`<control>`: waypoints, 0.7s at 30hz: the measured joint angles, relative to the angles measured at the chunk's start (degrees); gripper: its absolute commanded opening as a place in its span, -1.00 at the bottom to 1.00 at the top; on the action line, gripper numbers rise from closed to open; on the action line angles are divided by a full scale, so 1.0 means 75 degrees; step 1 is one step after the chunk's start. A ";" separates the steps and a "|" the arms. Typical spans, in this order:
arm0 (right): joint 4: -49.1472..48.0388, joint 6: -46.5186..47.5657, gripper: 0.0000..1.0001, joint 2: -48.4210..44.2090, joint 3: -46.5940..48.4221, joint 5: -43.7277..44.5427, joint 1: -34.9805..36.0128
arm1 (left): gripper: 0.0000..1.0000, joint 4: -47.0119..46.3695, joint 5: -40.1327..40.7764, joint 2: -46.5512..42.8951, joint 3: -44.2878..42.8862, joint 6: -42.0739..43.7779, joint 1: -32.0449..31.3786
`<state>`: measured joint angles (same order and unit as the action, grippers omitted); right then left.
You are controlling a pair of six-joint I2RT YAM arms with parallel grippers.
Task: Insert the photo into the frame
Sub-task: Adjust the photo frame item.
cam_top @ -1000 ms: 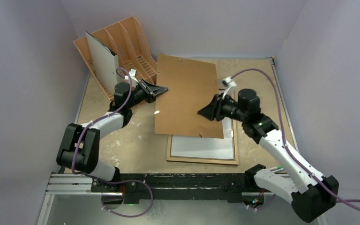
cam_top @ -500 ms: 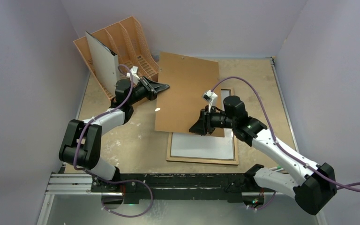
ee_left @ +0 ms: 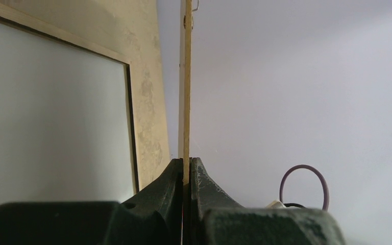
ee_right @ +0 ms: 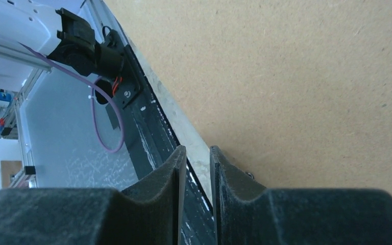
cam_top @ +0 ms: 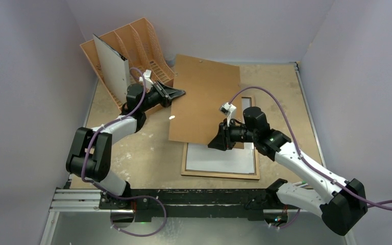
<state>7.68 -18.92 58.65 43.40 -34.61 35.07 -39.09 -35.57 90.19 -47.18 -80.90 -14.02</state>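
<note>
My left gripper [cam_top: 179, 93] is shut on the left edge of the plain brown backing board [cam_top: 206, 102] and holds it tilted above the table. The left wrist view shows that board edge-on [ee_left: 185, 76] between my fingers. The frame [cam_top: 220, 174], light wood rim up, lies on the table half under the board, its inside white; it also shows in the left wrist view [ee_left: 56, 38]. My right gripper [cam_top: 213, 143] is at the board's near edge, jaws a narrow gap apart and empty [ee_right: 197, 155]. The photo [cam_top: 111, 69] stands white side out in the rack.
An orange file rack [cam_top: 148, 46] stands at the back left, behind my left gripper. Grey walls close in the table on three sides. The black rail [cam_top: 194, 196] with the arm bases runs along the near edge.
My right gripper has moved left and nearer, from the board's right side to its near edge. My left gripper has raised the board slightly and still holds it.
</note>
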 measured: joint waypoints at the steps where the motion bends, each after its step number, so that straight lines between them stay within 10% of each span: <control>1: 0.0017 0.0020 -0.48 0.0012 -0.0026 -0.0003 0.0015 | -1.00 0.0000 -0.0009 0.0006 -0.0032 0.0006 0.0000; 21: 0.0597 -0.0341 -0.46 0.0181 -0.0102 0.1682 0.0082 | -1.00 0.0201 -0.0256 0.0268 -0.0437 0.0356 0.0050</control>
<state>12.16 -21.47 60.01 42.63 -22.00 35.68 -37.58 -37.50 92.20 -50.46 -78.24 -13.65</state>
